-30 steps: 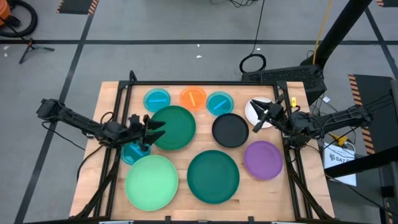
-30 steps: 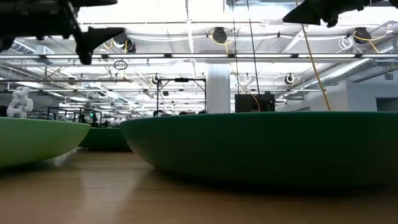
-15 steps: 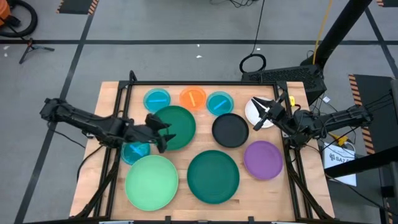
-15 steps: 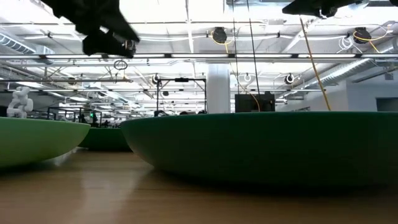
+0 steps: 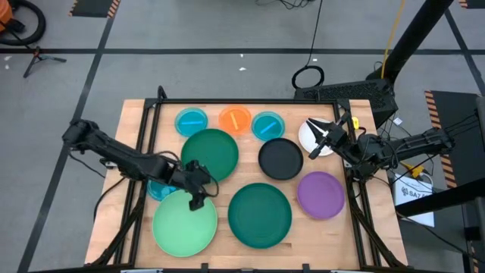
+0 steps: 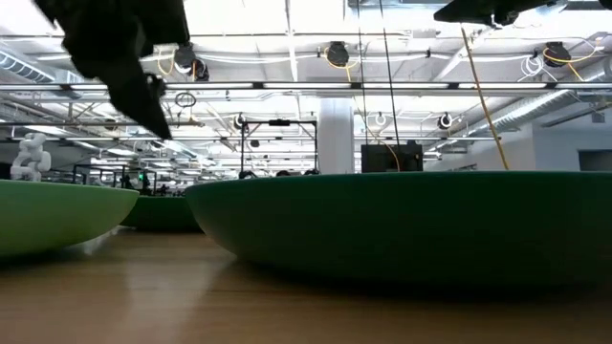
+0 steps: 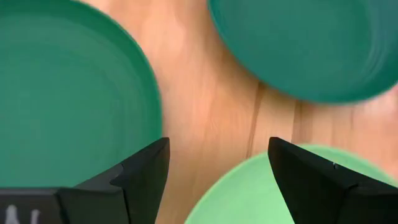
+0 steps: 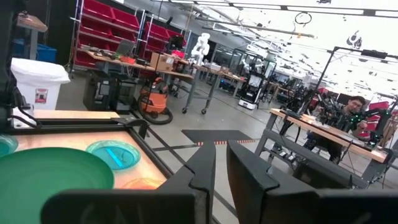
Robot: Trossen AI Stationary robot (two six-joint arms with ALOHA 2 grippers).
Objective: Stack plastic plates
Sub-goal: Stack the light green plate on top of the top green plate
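swinging off the upper dark green plate (image 5: pixel 161 187), the left gripper (image 5: pixel 198 199) now hovers wide open and empty above the light green plate (image 5: pixel 184 221) rim; nothing stacked yet. right gripper (image 5: pixel 320 139) waits nearly closed, empty, over the white plate (image 5: pixel 309 135).

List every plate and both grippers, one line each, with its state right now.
left gripper: open, empty, over the light green plate's far rim
right gripper: fingers nearly closed, empty, above the white plate
light green plate: flat, unstacked
two dark green plates: flat, unstacked
black plate: flat, unstacked
purple plate: flat, unstacked
white plate: partly hidden
orange plate: flat, unstacked
three blue plates: separate; one partly under the left arm
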